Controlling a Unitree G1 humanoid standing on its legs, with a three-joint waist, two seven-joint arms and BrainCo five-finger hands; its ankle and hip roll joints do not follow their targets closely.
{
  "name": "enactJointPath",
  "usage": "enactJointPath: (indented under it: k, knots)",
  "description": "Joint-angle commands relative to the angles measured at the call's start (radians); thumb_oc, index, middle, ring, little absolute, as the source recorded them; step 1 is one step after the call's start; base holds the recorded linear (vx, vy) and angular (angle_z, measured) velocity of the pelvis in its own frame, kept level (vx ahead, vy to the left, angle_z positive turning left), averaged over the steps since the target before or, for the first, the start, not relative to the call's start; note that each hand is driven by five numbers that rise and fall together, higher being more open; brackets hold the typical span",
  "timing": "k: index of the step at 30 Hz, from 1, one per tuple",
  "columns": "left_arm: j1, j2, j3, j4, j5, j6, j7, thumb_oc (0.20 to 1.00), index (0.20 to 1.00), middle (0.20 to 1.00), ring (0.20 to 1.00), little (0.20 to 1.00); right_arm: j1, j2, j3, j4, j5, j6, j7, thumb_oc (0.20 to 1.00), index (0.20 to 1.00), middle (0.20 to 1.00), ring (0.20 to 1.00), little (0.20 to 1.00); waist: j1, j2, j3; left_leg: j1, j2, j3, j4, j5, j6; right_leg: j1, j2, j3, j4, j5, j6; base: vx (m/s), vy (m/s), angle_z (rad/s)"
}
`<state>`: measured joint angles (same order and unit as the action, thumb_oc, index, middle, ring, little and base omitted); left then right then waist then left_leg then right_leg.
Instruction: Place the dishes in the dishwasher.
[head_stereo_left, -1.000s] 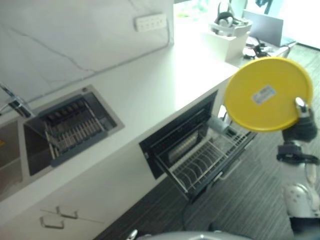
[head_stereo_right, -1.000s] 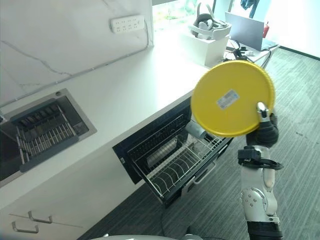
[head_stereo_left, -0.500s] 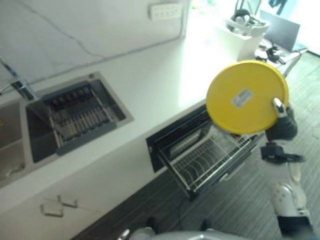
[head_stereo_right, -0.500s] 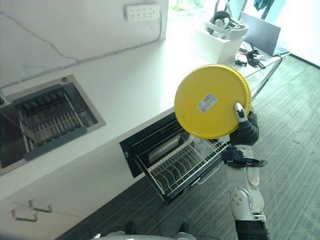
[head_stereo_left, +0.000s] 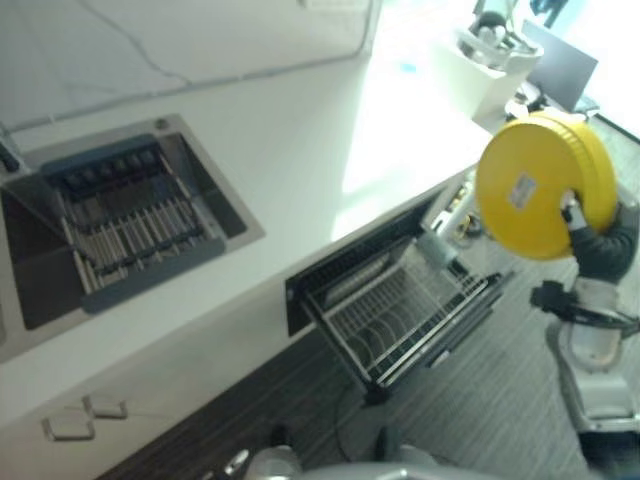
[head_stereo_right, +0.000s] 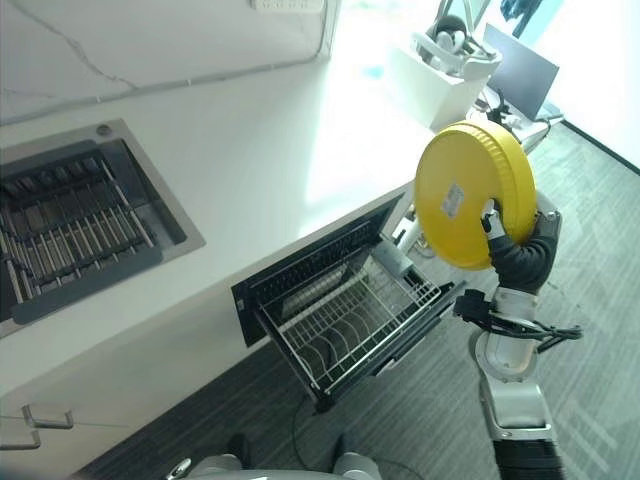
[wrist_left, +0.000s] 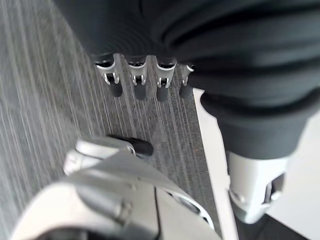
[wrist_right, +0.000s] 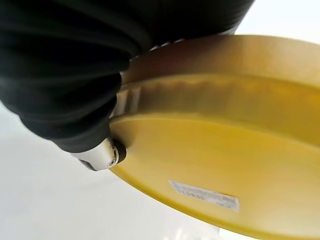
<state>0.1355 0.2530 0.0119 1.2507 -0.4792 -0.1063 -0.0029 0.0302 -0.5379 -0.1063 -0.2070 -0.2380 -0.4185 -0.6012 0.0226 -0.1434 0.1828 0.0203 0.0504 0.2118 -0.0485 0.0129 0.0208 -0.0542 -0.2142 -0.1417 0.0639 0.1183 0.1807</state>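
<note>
The right hand (head_stereo_right: 515, 252) pinched the yellow plate (head_stereo_right: 470, 195) at its rim, held on edge at the frame's right, above the open dishwasher rack (head_stereo_right: 345, 320). It looked stiff, light and slick, so a rim grip suited it. The left hand (wrist_left: 140, 82) hung relaxed over grey floor (head_stereo_right: 420, 420); white counter (head_stereo_right: 260, 160) upper left.

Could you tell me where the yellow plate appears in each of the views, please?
Left eye view: yellow plate at the right edge, held up by the right hand, above the open dishwasher rack.
Right eye view: right of centre, above the same rack.
Left wrist view: not in it.
Right wrist view: close up, its underside and white sticker facing the camera.
Shared landmark: the white sticker.
</note>
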Motion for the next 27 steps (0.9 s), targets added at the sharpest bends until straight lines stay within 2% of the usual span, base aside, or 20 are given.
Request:
enactJointPath:
  k: [1, 2, 3, 5, 7, 9, 11, 13, 14, 16, 24, 27]
  knots:
    - [-0.073, 0.044, 0.056, -0.026, 0.068, 0.053, 0.020, 1.000, 1.000, 1.000, 1.000, 1.000, -0.102, -0.262, -0.051, -0.065, -0.792, 0.011, -0.441, 0.200, 0.200, 0.200, 0.200, 0.200, 0.017, 0.048, -0.034, 0.016, -0.003, -0.126, -0.038, -0.100, -0.033, 0.034, -0.008, -0.019, -0.041, -0.055, 0.039, -0.05, -0.511, 0.75]
    - [-0.074, 0.045, 0.056, -0.028, 0.068, 0.056, 0.020, 1.000, 1.000, 1.000, 1.000, 1.000, -0.105, -0.271, -0.049, -0.060, -0.793, 0.011, -0.448, 0.200, 0.200, 0.200, 0.200, 0.200, 0.017, 0.049, -0.035, 0.016, -0.001, -0.126, -0.038, -0.101, -0.034, 0.035, -0.008, -0.022, -0.044, -0.054, 0.040, -0.08, -0.545, 0.76]
    - [-0.082, 0.067, 0.052, -0.033, 0.068, 0.056, 0.029, 1.000, 1.000, 1.000, 1.000, 1.000, -0.126, -0.337, -0.031, -0.043, -0.885, 0.036, -0.519, 0.200, 0.200, 0.200, 0.200, 0.200, 0.035, 0.034, -0.043, 0.016, 0.021, -0.110, -0.039, -0.108, -0.048, 0.039, -0.025, -0.076, -0.066, -0.038, 0.056, -0.13, -0.541, 0.51]
    - [-0.080, 0.076, 0.068, -0.016, 0.059, 0.042, 0.037, 1.000, 1.000, 1.000, 1.000, 1.000, -0.119, -0.353, 0.006, -0.024, -0.964, 0.010, -0.564, 0.200, 0.200, 0.200, 0.200, 0.200, 0.049, 0.024, -0.062, 0.019, 0.037, -0.113, -0.039, -0.118, -0.056, 0.054, -0.017, -0.110, -0.096, -0.049, 0.069, -0.08, -0.499, 0.19]
    - [-0.069, 0.076, 0.091, -0.003, 0.056, 0.039, 0.033, 1.000, 1.000, 1.000, 1.000, 1.000, -0.087, -0.362, 0.023, -0.022, -1.007, -0.038, -0.566, 0.200, 0.200, 0.200, 0.200, 0.200, 0.050, 0.022, -0.078, 0.022, 0.049, -0.112, -0.039, -0.118, -0.064, 0.070, -0.001, -0.117, -0.115, -0.067, 0.069, 0.00, -0.229, -0.34]
    - [-0.043, 0.063, 0.099, 0.008, 0.096, 0.036, -0.004, 1.000, 1.000, 1.000, 1.000, 1.000, -0.064, -0.391, 0.052, -0.008, -1.021, -0.104, -0.555, 0.200, 0.200, 0.200, 0.200, 0.200, 0.047, 0.031, -0.090, 0.024, 0.068, -0.102, -0.039, -0.111, -0.083, 0.091, 0.018, -0.118, -0.138, -0.087, 0.053, -0.01, -0.180, -0.16]
    - [-0.026, 0.048, 0.081, 0.013, 0.104, 0.016, -0.019, 1.000, 1.000, 1.000, 1.000, 1.000, -0.065, -0.417, 0.078, 0.025, -1.027, -0.116, -0.570, 0.200, 0.200, 0.200, 0.200, 0.200, 0.050, 0.042, -0.096, 0.015, 0.087, -0.083, -0.039, -0.098, -0.105, 0.098, 0.025, -0.126, -0.151, -0.100, 0.042, -0.04, -0.095, 0.07]
    - [-0.014, 0.037, 0.079, 0.020, 0.084, 0.001, -0.021, 1.000, 1.000, 1.000, 1.000, 1.000, -0.071, -0.412, 0.107, 0.071, -1.054, -0.123, -0.588, 0.200, 0.200, 0.200, 0.200, 0.200, 0.056, 0.052, -0.099, 0.008, 0.095, -0.080, -0.039, -0.089, -0.116, 0.104, 0.031, -0.132, -0.151, -0.111, 0.035, -0.04, -0.044, 0.26]
    - [-0.003, 0.033, 0.087, 0.019, 0.100, -0.001, -0.040, 1.000, 1.000, 1.000, 1.000, 1.000, -0.065, -0.407, 0.149, 0.132, -1.076, -0.143, -0.599, 0.200, 0.200, 0.200, 0.200, 0.200, 0.068, 0.062, -0.102, 0.001, 0.097, -0.090, -0.039, -0.079, -0.125, 0.116, 0.033, -0.146, -0.151, -0.126, 0.027, -0.02, -0.026, 0.26]
    - [0.013, 0.030, 0.081, 0.022, 0.106, -0.006, -0.048, 1.000, 1.000, 1.000, 1.000, 1.000, -0.065, -0.391, 0.225, 0.189, -1.132, -0.140, -0.603, 0.200, 0.200, 0.200, 0.200, 0.200, 0.081, 0.074, -0.105, -0.004, 0.097, -0.110, -0.039, -0.072, -0.132, 0.127, 0.038, -0.158, -0.151, -0.139, 0.020, 0.00, -0.001, 0.14]
    - [0.010, 0.043, 0.068, 0.005, 0.091, 0.014, -0.059, 1.000, 1.000, 1.000, 1.000, 1.000, -0.097, -0.352, 0.410, 0.352, -1.170, -0.121, -0.608, 0.200, 0.200, 0.200, 0.200, 0.200, 0.105, 0.089, -0.111, 0.001, 0.091, -0.139, -0.039, -0.067, -0.136, 0.160, 0.042, -0.184, -0.151, -0.157, 0.010, 0.02, 0.020, 0.20]
    - [0.016, 0.044, 0.047, -0.015, 0.084, 0.023, -0.063, 1.000, 1.000, 1.000, 1.000, 1.000, -0.129, -0.337, 0.473, 0.402, -1.141, -0.121, -0.587, 0.200, 0.200, 0.200, 0.200, 0.200, 0.120, 0.091, -0.114, 0.004, 0.089, -0.144, -0.039, -0.065, -0.135, 0.171, 0.041, -0.193, -0.151, -0.159, 0.010, 0.04, 0.022, 0.09]
